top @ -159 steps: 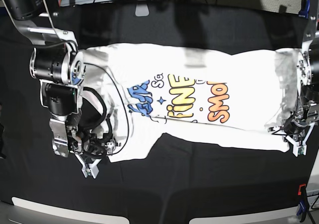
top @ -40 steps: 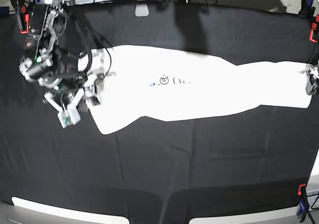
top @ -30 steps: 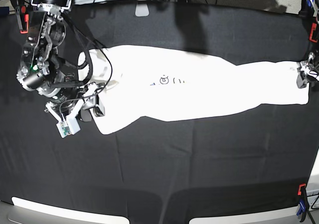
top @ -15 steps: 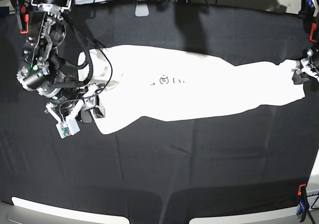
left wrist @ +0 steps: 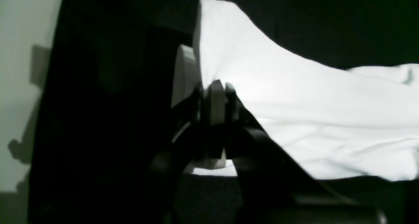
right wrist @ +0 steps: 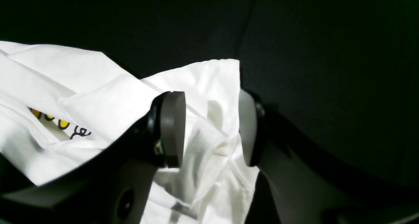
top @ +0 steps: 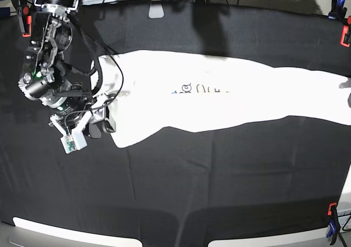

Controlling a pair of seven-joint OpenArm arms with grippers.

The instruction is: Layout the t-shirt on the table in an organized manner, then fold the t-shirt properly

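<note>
since half a second ago the t-shirt (top: 219,96) has been drawn out longer toward the base view's right edge: its right end now reaches the frame border, where earlier it stopped short beside the left claw. a little more of the faint print line shows through near the middle. the left claw has slid almost out of the base view. the right arm's pose at the shirt's other end looks unchanged.

the t-shirt lies as a long white band across the black counter (top: 181,175), plain side up, folded lengthwise.

in the left wrist view the left claw (left wrist: 212,89) is closed tight on an edge of the t-shirt (left wrist: 311,112), the cloth pinched between the fingers and pulled into a taut ridge rising from the counter (left wrist: 327,21).

in the right wrist view the right claw (right wrist: 211,125) stands spread wide, its two pads above a bunched fold of the t-shirt (right wrist: 98,86); cloth lies below them and does not touch the pads. a bit of yellow print peeps out from under a fold.
</note>
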